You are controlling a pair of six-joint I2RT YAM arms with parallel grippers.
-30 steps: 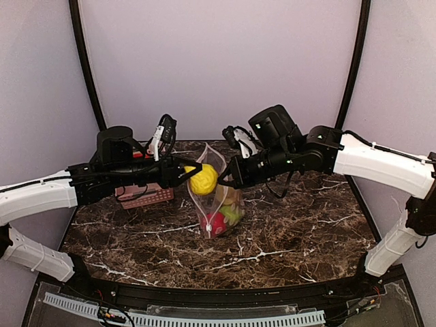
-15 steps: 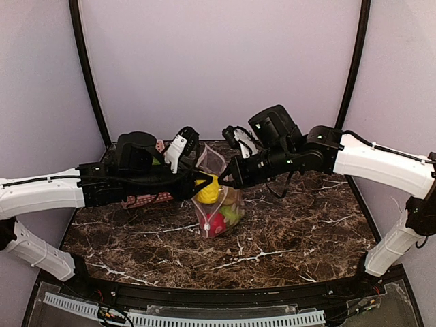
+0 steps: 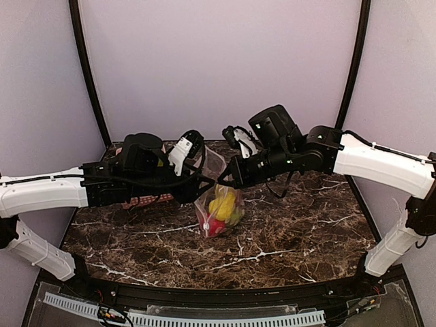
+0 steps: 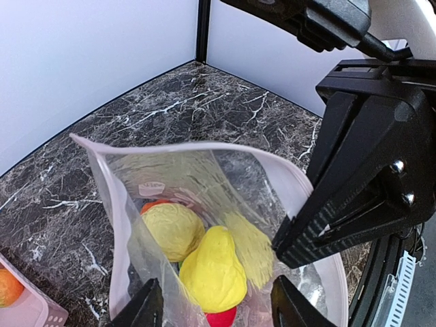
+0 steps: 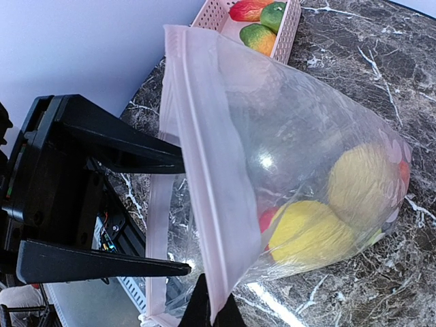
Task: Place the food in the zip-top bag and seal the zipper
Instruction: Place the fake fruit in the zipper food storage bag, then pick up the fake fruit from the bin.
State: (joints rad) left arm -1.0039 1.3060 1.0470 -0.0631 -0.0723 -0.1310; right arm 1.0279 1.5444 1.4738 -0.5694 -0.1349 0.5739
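Note:
The zip-top bag (image 3: 219,204) stands upright on the table with its mouth open. My right gripper (image 5: 214,306) is shut on the pink zipper strip (image 5: 204,170) and holds the rim up; it also shows in the left wrist view (image 4: 283,248). My left gripper (image 4: 218,313) is open and empty just above the bag's mouth. Inside the bag lie a yellow pear (image 4: 214,272), a yellow-green round fruit (image 4: 174,228), a red piece (image 4: 221,319) and an orange piece (image 4: 153,203). In the top view the left gripper (image 3: 201,185) and right gripper (image 3: 228,180) meet over the bag.
A pink slotted basket (image 3: 146,199) sits left of the bag under the left arm. In the right wrist view the basket (image 5: 289,24) holds red, green and orange-green fruits (image 5: 259,37). The booth's back walls stand close behind.
My left gripper carried the yellow pear rightward over the bag mouth and let it go. The pear now lies inside the bag. The right arm held still.

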